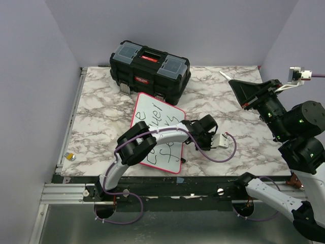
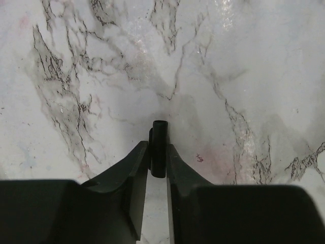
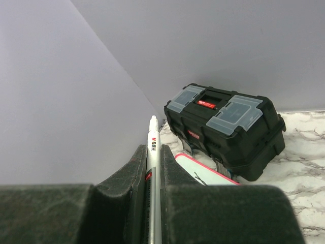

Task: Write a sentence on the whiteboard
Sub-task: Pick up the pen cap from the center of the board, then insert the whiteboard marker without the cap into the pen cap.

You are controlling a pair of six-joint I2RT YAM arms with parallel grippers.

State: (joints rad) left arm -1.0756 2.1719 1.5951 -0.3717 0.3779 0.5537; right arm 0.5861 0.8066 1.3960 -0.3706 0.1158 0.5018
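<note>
Top external: the whiteboard lies on the bench before the toolbox, with the sentence written across three lines. Left wrist: the left claw pinches a black cap. Right wrist: the right claw pinches the marker, held clear of the board; probably only recapping remains.

Plain lavender walls around a grey-veined white marble tabletop, soft even light.

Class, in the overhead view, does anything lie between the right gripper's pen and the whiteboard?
No. The left arm lies across the whiteboard's lower half, over part of the sentence, the left gripper, holding a black cap, just past the right edge. The upper part is uncovered for the right gripper's pen.
</note>
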